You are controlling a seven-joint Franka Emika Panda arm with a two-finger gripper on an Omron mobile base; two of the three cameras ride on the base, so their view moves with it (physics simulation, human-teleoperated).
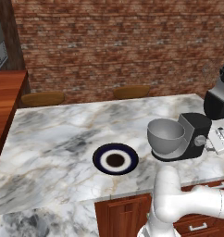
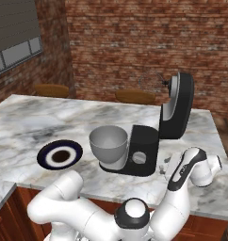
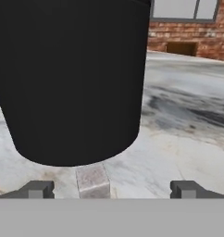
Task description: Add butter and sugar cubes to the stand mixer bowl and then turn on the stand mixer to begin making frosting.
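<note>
The black stand mixer (image 2: 143, 149) stands on the marble counter with its head (image 2: 177, 106) tilted up. Its grey metal stand mixer bowl (image 2: 108, 142) sits empty in front of it. My gripper (image 2: 164, 165) hangs low over the counter at the mixer's right side. In the hand view it (image 3: 113, 190) is open. A small pale sugar cube (image 3: 92, 180) lies on the marble between the fingertips (image 3: 37, 190), left of the middle. The cube is close to the mixer's black body (image 3: 72, 78). The butter is out of view.
A dark-blue-rimmed plate (image 1: 101, 159) with a white ring lies left of the bowl. Two wooden stools (image 1: 131, 91) stand behind the counter before a brick wall. A wooden surface (image 1: 5, 102) borders the counter's left end.
</note>
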